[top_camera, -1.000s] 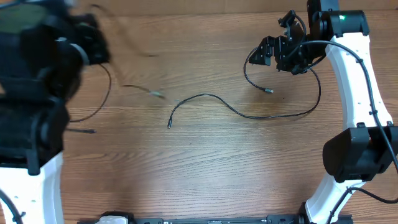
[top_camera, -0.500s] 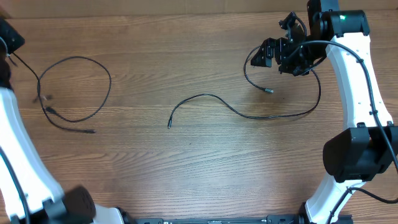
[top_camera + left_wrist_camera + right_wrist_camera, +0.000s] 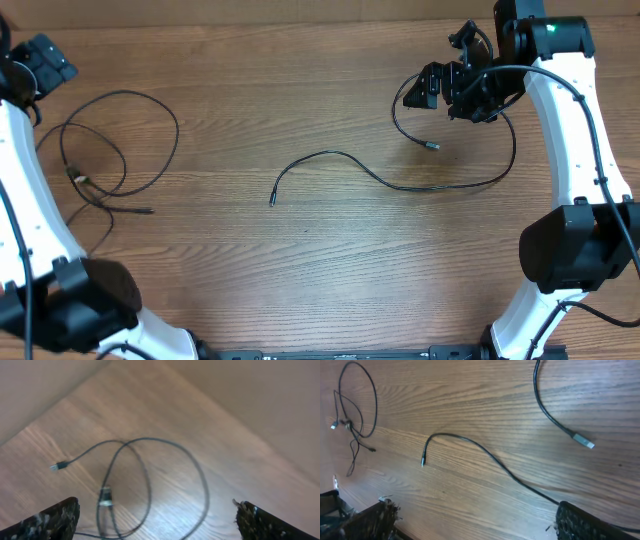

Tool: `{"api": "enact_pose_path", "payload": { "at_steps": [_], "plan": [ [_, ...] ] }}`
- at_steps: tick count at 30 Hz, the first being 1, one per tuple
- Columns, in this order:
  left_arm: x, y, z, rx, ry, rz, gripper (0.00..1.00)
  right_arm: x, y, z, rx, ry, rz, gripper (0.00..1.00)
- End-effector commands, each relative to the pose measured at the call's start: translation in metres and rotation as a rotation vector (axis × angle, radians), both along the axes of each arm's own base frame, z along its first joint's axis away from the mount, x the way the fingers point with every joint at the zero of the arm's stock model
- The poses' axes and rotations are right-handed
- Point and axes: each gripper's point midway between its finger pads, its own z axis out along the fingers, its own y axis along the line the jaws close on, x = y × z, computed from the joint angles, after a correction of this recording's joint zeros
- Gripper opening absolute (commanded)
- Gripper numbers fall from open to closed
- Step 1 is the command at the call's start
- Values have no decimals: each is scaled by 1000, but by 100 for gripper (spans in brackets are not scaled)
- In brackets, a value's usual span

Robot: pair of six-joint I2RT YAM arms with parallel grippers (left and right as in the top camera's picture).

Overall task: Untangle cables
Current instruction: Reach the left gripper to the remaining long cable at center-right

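**While both claws stand open, three cables lie on the desk, two of them together at the left**

Overhead: the left claw [image 3: 45,62] sits at the far-left corner, near the looped cables [image 3: 177,130]. The long cable [image 3: 340,153] runs from mid-desk [image 3: 330,270] toward the right claw [image 3: 425,90].

Left wrist: the left claw [image 3: 156,505] is spread wide and grips nothing. The looped cables lie flat beyond it.

Right wrist: the right claw [image 3: 475,510] is spread and empty. The long cable [image 3: 485,450] and a silver-tipped plug [image 3: 584,441] rest on the desk.

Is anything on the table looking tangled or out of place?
Yes. The looped cables at the left cross over each other, so they look tangled. The long cable in the middle lies in one open curve.
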Motion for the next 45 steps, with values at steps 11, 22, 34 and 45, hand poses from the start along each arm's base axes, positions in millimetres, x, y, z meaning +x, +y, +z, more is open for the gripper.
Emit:
{"api": "enact_pose_path", "payload": {
  "at_steps": [11,22,34,45],
  "plan": [
    [16,-312,46,57,-84,-992,93,23,-92,72,18,-174,-302,100],
    [3,-606,-108,20,-61,-1717,85,2,-191,74,1,-147,-541,100],
    [-55,-712,-219,144,8,-1890,84,-8,-187,70,7,-96,-540,100],
    [-71,-718,-268,110,111,-1896,76,-11,-186,69,10,-82,-540,100]
  ]
}}
